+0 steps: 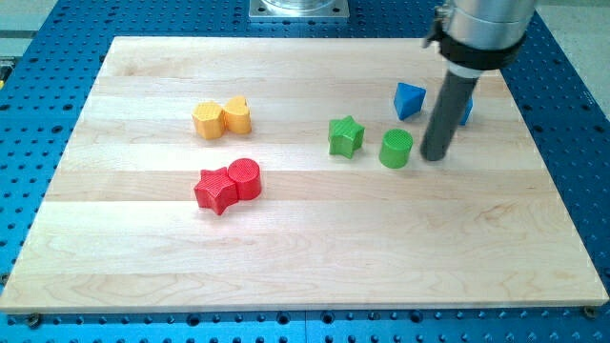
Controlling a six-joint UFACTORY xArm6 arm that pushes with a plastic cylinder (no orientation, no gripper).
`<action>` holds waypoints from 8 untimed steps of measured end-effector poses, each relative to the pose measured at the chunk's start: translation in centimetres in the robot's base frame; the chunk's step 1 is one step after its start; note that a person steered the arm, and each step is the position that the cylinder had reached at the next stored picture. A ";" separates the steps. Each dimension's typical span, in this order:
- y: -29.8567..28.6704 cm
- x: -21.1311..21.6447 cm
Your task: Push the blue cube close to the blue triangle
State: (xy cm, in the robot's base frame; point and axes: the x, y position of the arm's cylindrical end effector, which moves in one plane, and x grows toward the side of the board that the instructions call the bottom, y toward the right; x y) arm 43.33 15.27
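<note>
Near the board's top right corner the blue triangle sits left of the rod, the half-hidden blue cube behind it, so the gripperless tip, beside the green cylinder, should circle right and nudge leftward gently.

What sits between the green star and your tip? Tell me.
In the camera view, only the green cylinder lies between the green star and my tip. It sits just to the view's left of the tip, with bare board either side.
</note>
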 end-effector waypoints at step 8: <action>10.5 -6.2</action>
State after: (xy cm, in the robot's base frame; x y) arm 37.12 25.80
